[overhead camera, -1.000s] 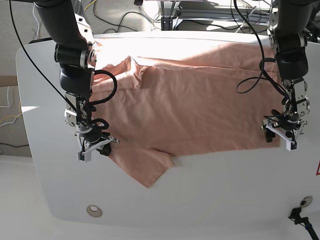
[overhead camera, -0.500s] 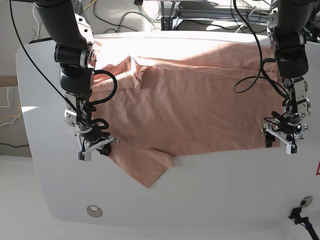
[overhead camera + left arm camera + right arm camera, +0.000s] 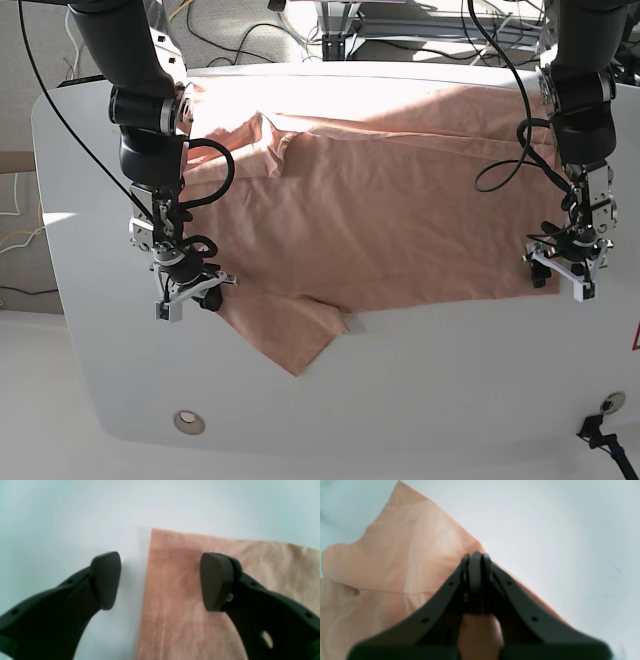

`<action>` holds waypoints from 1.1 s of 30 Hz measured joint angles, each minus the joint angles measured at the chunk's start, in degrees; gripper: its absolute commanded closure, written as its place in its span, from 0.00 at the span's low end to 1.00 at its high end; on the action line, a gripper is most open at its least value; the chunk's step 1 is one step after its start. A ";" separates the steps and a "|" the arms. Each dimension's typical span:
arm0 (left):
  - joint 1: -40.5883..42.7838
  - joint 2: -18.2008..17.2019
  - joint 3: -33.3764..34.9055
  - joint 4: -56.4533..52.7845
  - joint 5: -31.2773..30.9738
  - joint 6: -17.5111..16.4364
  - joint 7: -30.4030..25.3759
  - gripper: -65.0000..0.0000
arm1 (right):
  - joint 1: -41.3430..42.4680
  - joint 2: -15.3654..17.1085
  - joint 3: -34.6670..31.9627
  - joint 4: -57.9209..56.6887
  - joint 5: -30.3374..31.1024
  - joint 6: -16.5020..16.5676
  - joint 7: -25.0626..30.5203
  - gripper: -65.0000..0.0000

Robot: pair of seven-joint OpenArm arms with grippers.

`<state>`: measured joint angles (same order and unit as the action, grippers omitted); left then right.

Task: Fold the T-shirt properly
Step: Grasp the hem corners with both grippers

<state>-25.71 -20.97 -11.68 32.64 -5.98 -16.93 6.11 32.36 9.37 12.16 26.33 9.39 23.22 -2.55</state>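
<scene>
The T-shirt (image 3: 370,215) lies spread across the white table (image 3: 450,390), wrinkled, one sleeve (image 3: 290,335) trailing toward the near edge and the hem toward the left arm's side. The right gripper (image 3: 188,290) sits at the sleeve end with its jaws pressed fully together; in its wrist view pink cloth shows between the finger bases, so it appears to have the fabric edge pinched, probably to anchor or carry that end for a fold. The left gripper (image 3: 160,580) hangs over the hem corner (image 3: 160,545) with its jaws wide apart and nothing held: one pad (image 3: 106,580) is over bare table, the other (image 3: 215,581) over cloth, straddling the stitched edge. That placement looks chosen so closing would catch the corner. I judge the fold itself not yet begun, with both ends being secured first.
</scene>
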 measured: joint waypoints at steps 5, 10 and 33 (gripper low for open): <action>0.00 0.66 -0.07 0.24 -0.02 0.44 -0.17 0.28 | -0.20 0.00 0.00 0.72 0.00 0.00 -0.22 1.00; -0.15 1.25 -0.04 0.35 -0.04 0.00 -0.22 0.28 | -0.35 -0.02 0.00 1.01 -0.02 0.00 -0.28 1.00; -0.11 1.11 -0.07 0.35 -0.24 0.15 -0.17 0.81 | -0.81 -0.02 0.00 1.14 0.04 0.20 0.04 1.00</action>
<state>-25.82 -19.86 -11.75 32.99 -6.22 -16.78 5.93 31.55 9.34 12.16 27.46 9.43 23.42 -2.50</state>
